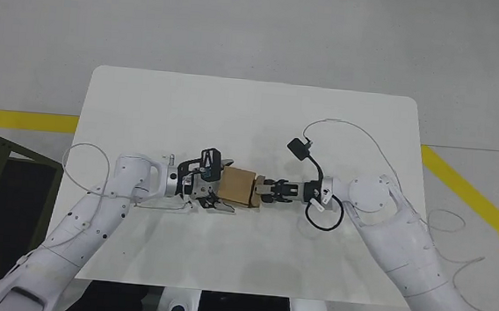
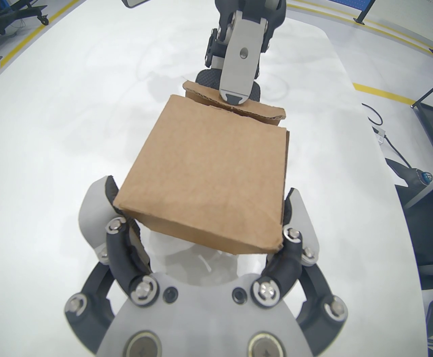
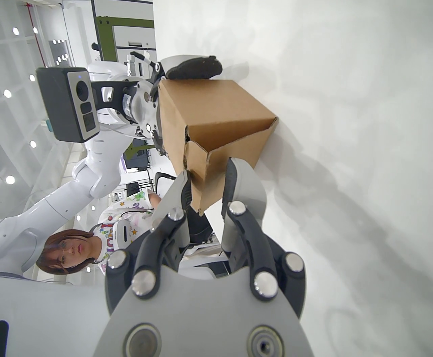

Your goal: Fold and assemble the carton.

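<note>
At the white bench the carton is held centrally, already squared into a box, the left gripper jaws clasping one end, the right gripper jaws pinching an end flap apparently not yet tucked shut.

I'm working over a white table with rounded corners and a plain, matte top. I also see the brown carton, roughly midway between left and right and closer to the near edge than the far one. I can't tell whether its lower face rests flat on the tabletop.
</note>
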Action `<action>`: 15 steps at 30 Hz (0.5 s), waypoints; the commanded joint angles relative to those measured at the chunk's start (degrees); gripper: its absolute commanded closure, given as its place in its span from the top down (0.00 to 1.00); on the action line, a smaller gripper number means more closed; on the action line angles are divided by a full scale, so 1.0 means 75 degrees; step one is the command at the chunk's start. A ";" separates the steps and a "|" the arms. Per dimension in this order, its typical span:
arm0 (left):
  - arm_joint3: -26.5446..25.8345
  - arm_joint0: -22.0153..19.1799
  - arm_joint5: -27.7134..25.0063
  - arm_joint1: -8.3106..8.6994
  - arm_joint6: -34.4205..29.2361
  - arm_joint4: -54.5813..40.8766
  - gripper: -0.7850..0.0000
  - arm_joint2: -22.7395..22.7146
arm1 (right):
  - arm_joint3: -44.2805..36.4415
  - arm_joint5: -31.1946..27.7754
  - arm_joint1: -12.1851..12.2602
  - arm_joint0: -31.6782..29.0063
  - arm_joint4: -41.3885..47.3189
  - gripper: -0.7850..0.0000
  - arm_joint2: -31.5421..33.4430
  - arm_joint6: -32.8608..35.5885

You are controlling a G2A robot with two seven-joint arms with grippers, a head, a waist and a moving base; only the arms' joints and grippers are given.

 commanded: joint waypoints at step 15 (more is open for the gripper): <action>0.0001 0.0012 0.0000 0.0014 0.0003 -0.0041 1.00 -0.0014 | -0.0145 0.0184 -0.0056 0.0210 -0.0252 0.20 -0.0261 -0.0042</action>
